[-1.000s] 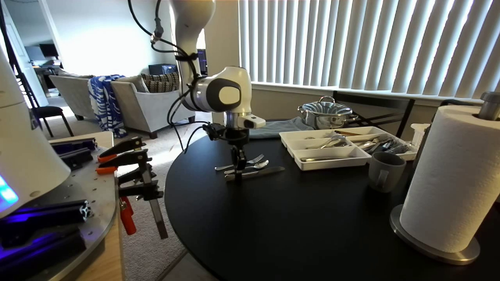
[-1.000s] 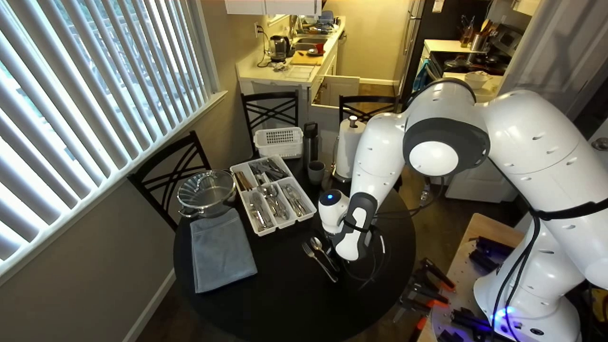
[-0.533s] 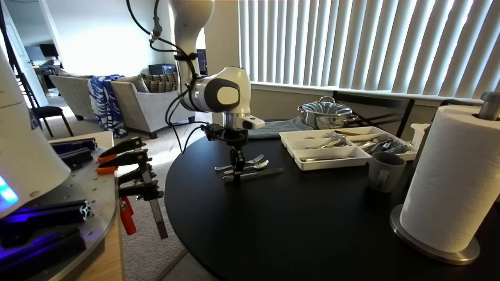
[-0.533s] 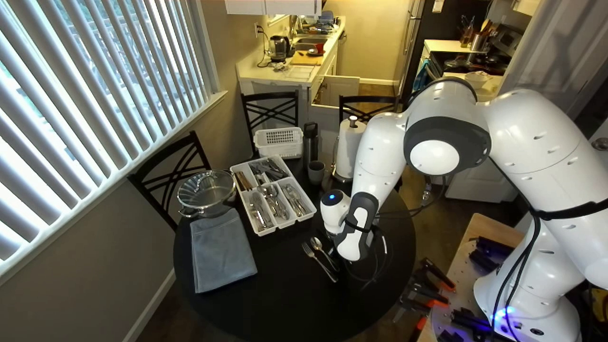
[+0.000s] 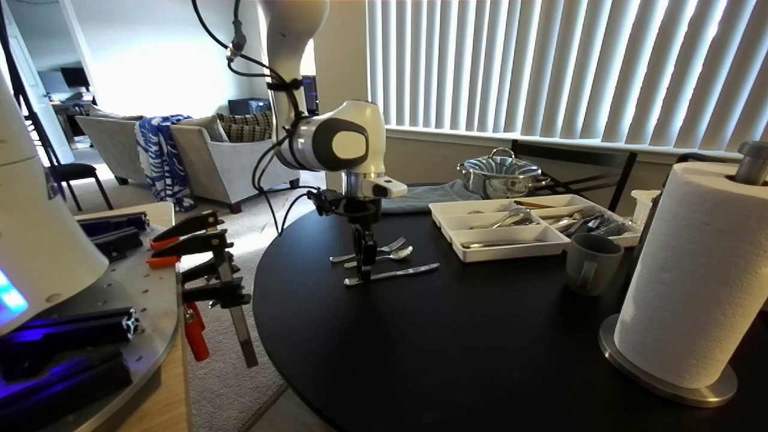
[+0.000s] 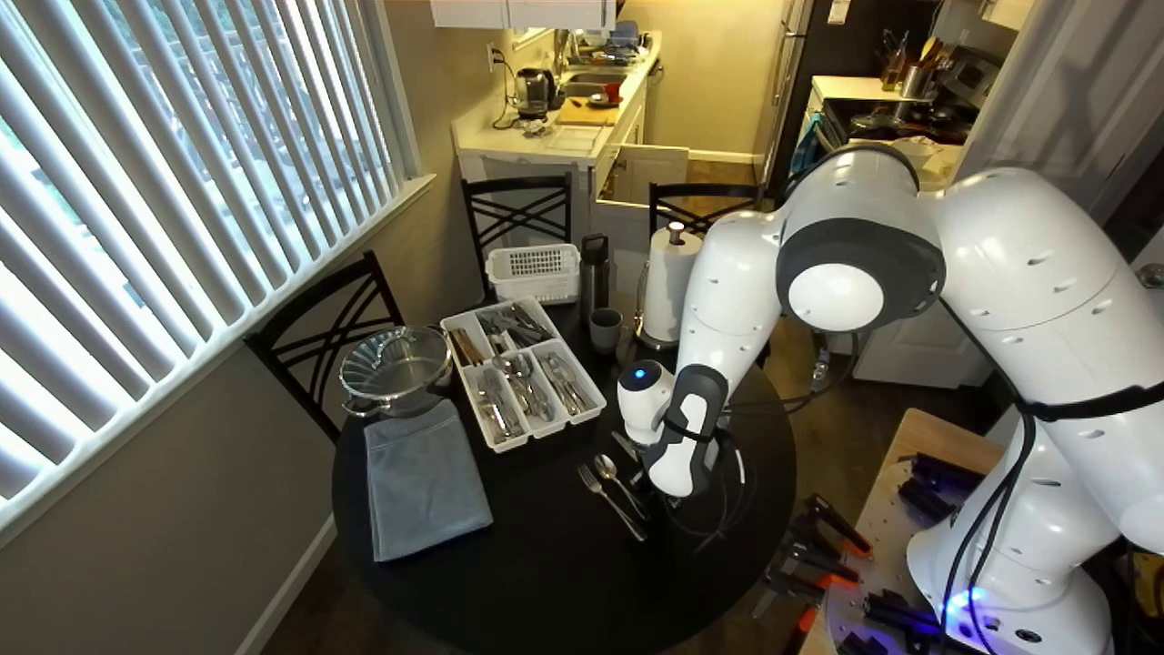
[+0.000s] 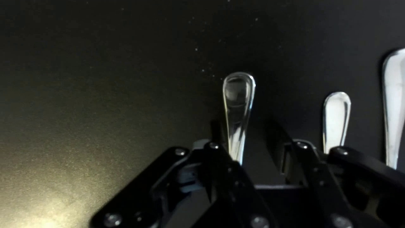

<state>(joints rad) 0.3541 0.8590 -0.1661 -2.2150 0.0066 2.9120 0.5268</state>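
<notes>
Overall: 1 rnd table [image 5: 450, 354], blk. Cutlery tray [image 5: 510, 254], wht, compartmented, stocked, on top. Cloth [image 6: 427, 491], folded, grey-blue: just beside tray. Pot [image 5: 503, 185], steel, lidded: nr. tray, cloth side. Paper-towel roll [image 5: 684, 276], upright: apart from tray. Gripper [image 7: 248, 142], blk: low, left of tray in an exterior view; jaws part-way spread, astride handle of knife [image 5: 393, 274], contact unclear. Mug [image 5: 593, 264], grey: just beside tray. Knife, metal: flat on table, left of tray in an exterior view. Fork [image 6: 611, 503], 1 pc., & spoon [image 6: 623, 489], 1 pc.: flat, nr. tray, spoon btw. fork & knife.
</notes>
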